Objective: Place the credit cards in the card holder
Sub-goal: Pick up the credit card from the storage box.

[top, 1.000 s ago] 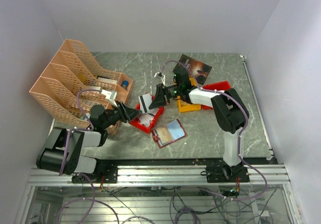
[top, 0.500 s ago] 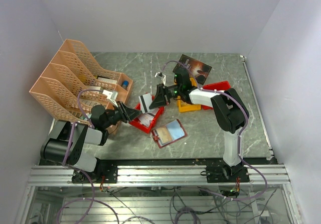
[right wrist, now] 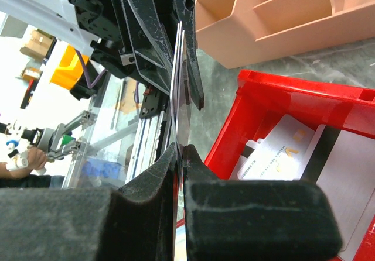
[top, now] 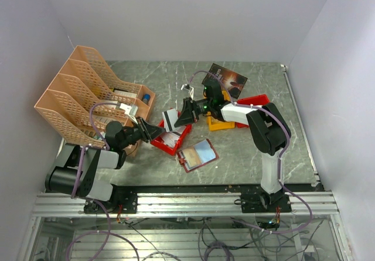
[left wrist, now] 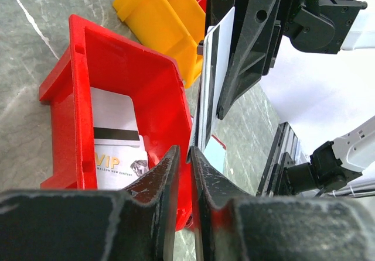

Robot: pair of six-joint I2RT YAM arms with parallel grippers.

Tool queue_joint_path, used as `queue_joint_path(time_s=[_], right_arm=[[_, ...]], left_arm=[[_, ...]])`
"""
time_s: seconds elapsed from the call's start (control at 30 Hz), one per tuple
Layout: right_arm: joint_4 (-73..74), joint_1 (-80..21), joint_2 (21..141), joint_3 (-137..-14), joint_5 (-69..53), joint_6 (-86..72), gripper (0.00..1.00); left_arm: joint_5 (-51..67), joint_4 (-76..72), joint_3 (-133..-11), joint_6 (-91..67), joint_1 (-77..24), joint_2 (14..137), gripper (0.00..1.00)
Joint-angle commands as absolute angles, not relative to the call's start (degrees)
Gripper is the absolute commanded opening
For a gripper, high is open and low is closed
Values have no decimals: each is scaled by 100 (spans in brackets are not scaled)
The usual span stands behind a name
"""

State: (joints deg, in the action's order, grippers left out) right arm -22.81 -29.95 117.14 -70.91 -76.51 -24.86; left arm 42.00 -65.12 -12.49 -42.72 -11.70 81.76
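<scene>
Top: right hand [top: 179, 118] clenched on a pale card [top: 169, 119], held roughly flat over the red bin [top: 166, 148]. Left hand [top: 157, 133] meets the card from the opposite side. Card holder [top: 197, 154] lies open on the surface [top: 252, 155], just beside the bin.
Left wrist: left fingers nearly together, card edge at the slit; can't tell if they grip. More cards [left wrist: 114, 141] flat in the bin.
Right wrist: pads pinch the card; left fingers flank its far end.
</scene>
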Motion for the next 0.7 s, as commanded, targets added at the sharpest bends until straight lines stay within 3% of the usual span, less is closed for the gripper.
queue_joint_path(time_s=[0.0, 0.67], right_arm=[[-2281, -3021, 11825, -7110, -7819, -2483, 0], [-2347, -3067, 11946, -7131, -7866, -2599, 0]], left_arm=[[4359, -6649, -1452, -4127, -1081, 8206, 23], [4860, -8234, -1459, -4887, -1081, 9003, 23]])
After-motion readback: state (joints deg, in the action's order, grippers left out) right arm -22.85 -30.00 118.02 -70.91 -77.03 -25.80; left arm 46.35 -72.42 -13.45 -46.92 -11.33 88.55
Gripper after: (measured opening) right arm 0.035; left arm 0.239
